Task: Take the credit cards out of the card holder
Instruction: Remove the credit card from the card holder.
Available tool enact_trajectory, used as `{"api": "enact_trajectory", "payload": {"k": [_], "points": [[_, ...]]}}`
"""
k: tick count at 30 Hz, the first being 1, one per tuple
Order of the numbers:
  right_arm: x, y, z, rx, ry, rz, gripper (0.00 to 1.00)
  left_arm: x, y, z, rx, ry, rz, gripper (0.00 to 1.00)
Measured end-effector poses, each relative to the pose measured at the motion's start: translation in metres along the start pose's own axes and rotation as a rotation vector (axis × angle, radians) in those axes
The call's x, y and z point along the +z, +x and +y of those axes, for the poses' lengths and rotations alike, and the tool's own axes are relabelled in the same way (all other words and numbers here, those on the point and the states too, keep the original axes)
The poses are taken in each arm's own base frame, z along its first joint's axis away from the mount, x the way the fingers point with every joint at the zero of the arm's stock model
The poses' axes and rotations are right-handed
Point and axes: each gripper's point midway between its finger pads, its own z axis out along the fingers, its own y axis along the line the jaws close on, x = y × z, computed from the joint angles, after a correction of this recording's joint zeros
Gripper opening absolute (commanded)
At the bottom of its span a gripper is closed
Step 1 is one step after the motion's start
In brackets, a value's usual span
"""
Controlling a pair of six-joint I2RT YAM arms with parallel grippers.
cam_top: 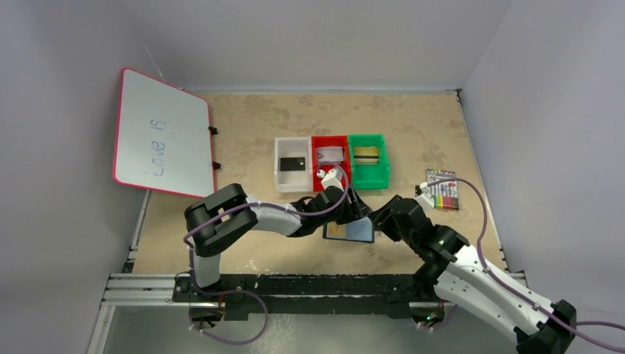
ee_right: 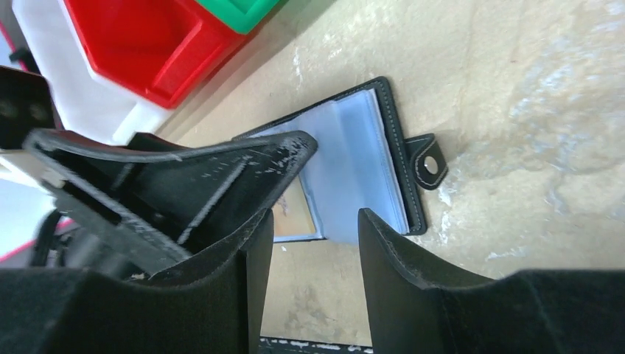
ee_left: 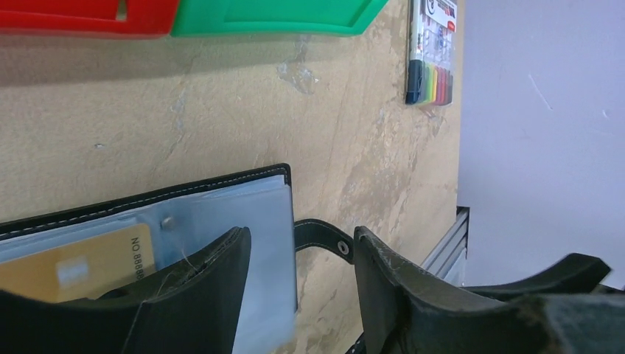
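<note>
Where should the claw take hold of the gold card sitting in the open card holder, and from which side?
Probably the gold card, by its long edge nearest the fold of the card holder, coming down from above at a shallow angle. It lies flat under a clear sleeve, so only a thin edge offers purchase; where the sleeve opens is unclear.

Table (cam_top: pixel 258 125): bins (cam_top: pixel 330 138), card holder (cam_top: pixel 354 231), markers (cam_top: pixel 442 192)

Bright, even, diffuse overhead light with soft shadows only: small black bifold card holder with grey-blue inner faces (cam_top: pixel 349 231) sharp from above, its clear sleeves faintly sheened in both wrist views, the gold-tan card (ee_left: pixel 74 262) inside it blurred, a glossy patch on the mottled tan tabletop (ee_left: pixel 221 110) beyond it.
</note>
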Motion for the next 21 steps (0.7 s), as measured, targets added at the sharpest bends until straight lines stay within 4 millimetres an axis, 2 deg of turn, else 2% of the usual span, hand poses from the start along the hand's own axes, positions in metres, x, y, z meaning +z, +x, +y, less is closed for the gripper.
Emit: {"api": "enact_trajectory", "payload": {"k": [5,10,13,18,21], "points": [[-0.012,-0.018,0.003,0.030,0.031,-0.057,0.45,0.008,0.013,0.005,-0.018,0.000,0.046,0.51],[-0.014,-0.019,0.011,0.011,-0.023,-0.062,0.40,0.007,0.014,0.009,-0.012,-0.024,0.045,0.52],[-0.012,-0.015,0.015,-0.005,-0.076,-0.052,0.39,-0.006,0.001,0.007,0.013,-0.052,0.005,0.52],[-0.004,-0.003,0.018,-0.061,-0.135,-0.022,0.37,-0.048,-0.046,-0.030,0.047,-0.025,-0.134,0.53],[0.003,0.005,0.029,-0.106,-0.179,0.011,0.36,-0.068,-0.066,-0.038,0.050,-0.037,-0.207,0.53]]}}
